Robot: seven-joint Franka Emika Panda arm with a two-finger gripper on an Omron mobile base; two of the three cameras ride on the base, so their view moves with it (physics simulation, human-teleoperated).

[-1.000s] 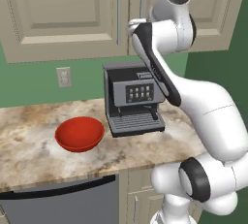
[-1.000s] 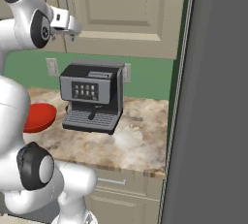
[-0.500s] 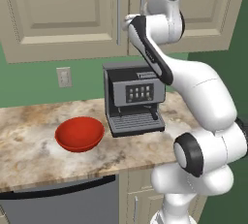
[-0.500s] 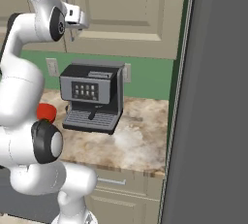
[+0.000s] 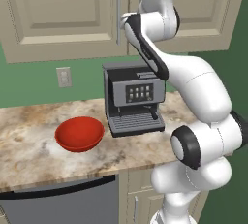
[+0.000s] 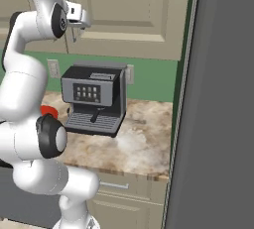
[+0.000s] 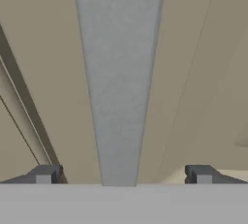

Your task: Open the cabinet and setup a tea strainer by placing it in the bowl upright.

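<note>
The cabinet [image 5: 72, 14] hangs shut above the table [image 5: 29, 155], its silver handle [image 7: 118, 82] running between the spread, released jaws of the gripper [image 7: 123, 174]. The coffee machine [image 5: 131, 103] stands beside the red bowl [image 5: 79, 134] on the table.

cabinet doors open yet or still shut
Shut. Both doors of the cabinet lie flush. The end effector is open, its fingertips on either side of a silver bar handle.
</note>
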